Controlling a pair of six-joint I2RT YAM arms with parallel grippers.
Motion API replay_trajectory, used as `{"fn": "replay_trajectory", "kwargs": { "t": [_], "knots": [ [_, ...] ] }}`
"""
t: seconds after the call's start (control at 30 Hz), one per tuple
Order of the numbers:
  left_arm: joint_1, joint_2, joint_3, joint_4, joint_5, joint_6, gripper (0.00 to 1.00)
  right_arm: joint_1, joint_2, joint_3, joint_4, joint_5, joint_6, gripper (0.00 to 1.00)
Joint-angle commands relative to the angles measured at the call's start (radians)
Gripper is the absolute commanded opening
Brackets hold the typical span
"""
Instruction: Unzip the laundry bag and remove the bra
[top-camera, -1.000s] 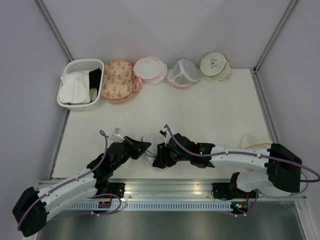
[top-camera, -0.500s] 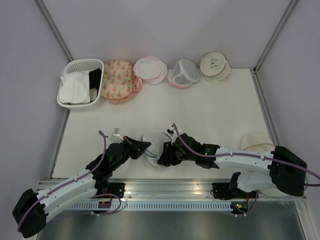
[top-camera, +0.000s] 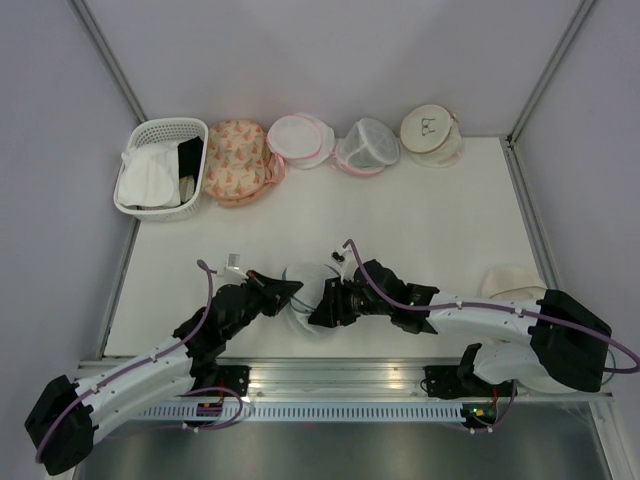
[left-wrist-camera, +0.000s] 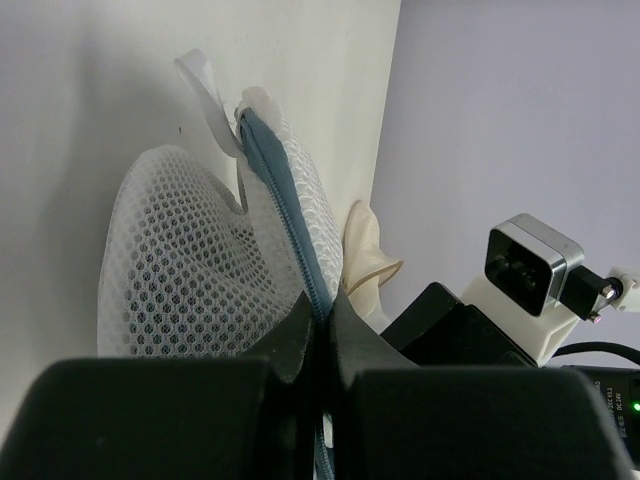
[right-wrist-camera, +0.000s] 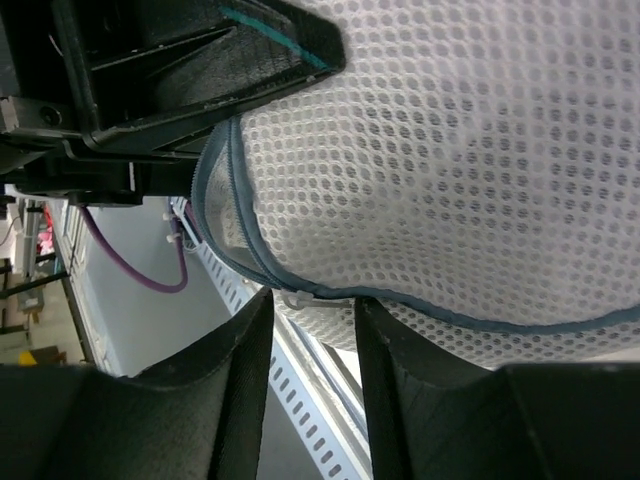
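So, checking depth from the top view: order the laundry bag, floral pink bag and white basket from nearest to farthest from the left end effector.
1. Laundry bag, pinched by the left end effector.
2. Floral pink bag, back row.
3. White basket, far-left corner; close to the floral bag's distance.

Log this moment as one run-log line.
left gripper: shut on laundry bag zipper rim | right gripper: open at zipper tab | bra: at right table edge
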Motion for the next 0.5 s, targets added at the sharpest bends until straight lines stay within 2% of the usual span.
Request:
{"fn": "replay_trajectory", "kwargs": {
  "t": [0.0,0.13,0.27,0.3,0.47],
  "knots": [
    [-0.002,-0.006,-0.009,0.031,0.046,0.022,0.02,-0.004,0.017,0.057,0.161,-0.052,0.013,0.42],
    [-0.002,-0.019,-0.012,0.021,0.046,0.022,0.02,-0.002,0.019,0.057,0.164,-0.047,0.019,0.35],
    [-0.002,-0.026,-0.016,0.016,0.045,0.022,0.02,-0.002,0.005,0.064,0.117,-0.020,0.010,0.05],
    [-0.002,-0.026,-0.016,0.016,0.046,0.022,0.02,-0.002,0.000,0.070,0.102,-0.006,0.001,0.01],
    [-0.002,-0.036,-0.021,0.005,0.042,0.022,0.02,-0.002,-0.026,0.078,-0.022,0.032,-0.023,0.00]
  ]
}}
